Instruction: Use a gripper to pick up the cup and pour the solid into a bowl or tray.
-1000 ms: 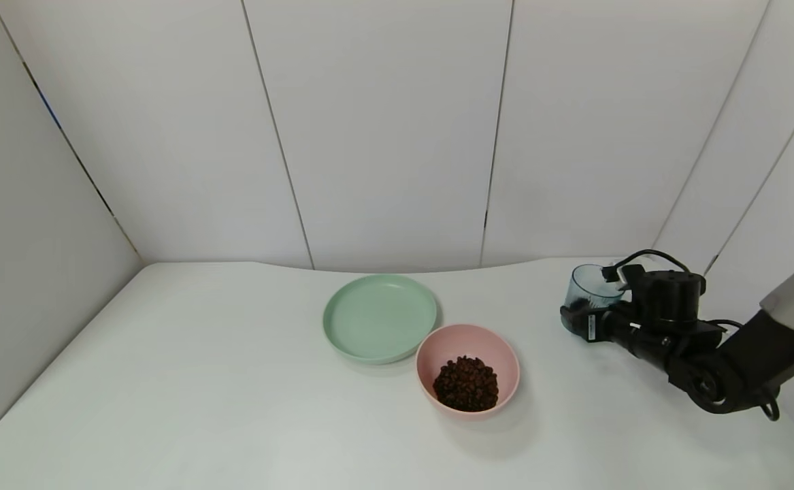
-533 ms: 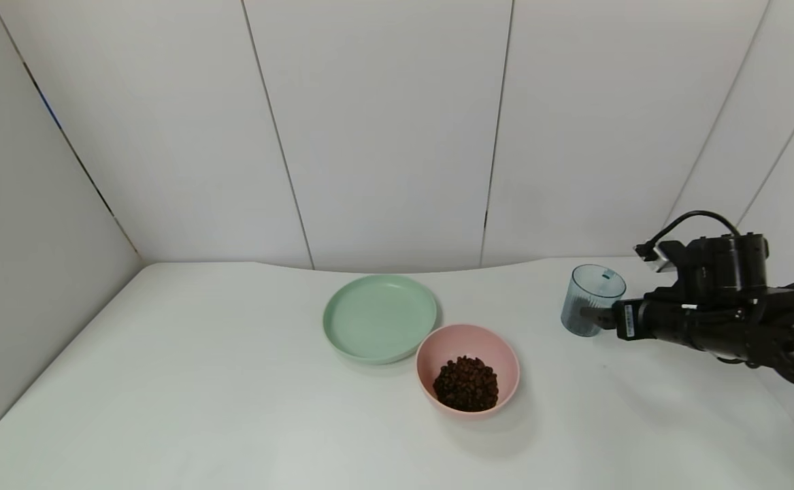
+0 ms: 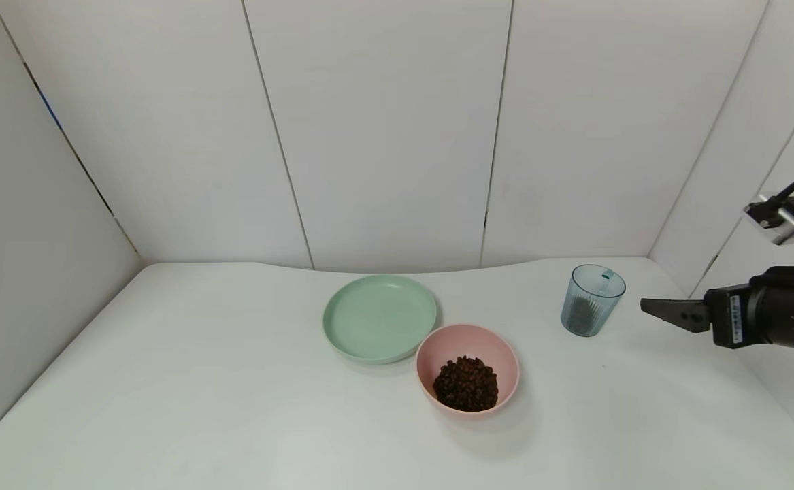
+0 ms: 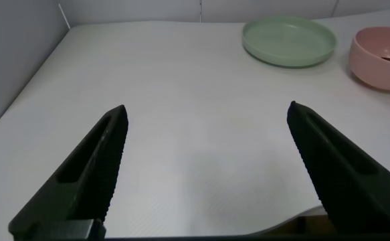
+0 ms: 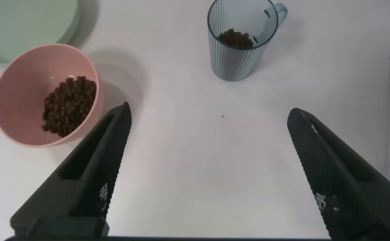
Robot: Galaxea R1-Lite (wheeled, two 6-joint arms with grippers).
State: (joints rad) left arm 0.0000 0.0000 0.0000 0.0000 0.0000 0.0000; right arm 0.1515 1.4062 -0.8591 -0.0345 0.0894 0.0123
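The blue-grey ribbed cup [image 3: 592, 300] stands upright on the white table at the back right, free of any gripper. In the right wrist view the cup [image 5: 240, 40] holds a few dark brown pieces [image 5: 235, 38] at its bottom. The pink bowl [image 3: 427, 350] holds a heap of the brown solid [image 3: 466, 384]; the bowl also shows in the right wrist view [image 5: 7, 80]. My right gripper [image 3: 648, 306] is open and empty, raised to the right of the cup and apart from it; its own view [image 5: 209, 110] shows its jaws spread wide. My left gripper [image 4: 208, 107] is open and empty over the table's near left part.
A flat pale green plate [image 3: 379, 316] lies just behind and left of the bowl, touching or nearly touching it. White wall panels close in the back and both sides. The table edge runs close to the right of the cup.
My right gripper let go of the cup and drew back to the right and upward. The cup stays standing where it was. Bowl and plate have not moved.
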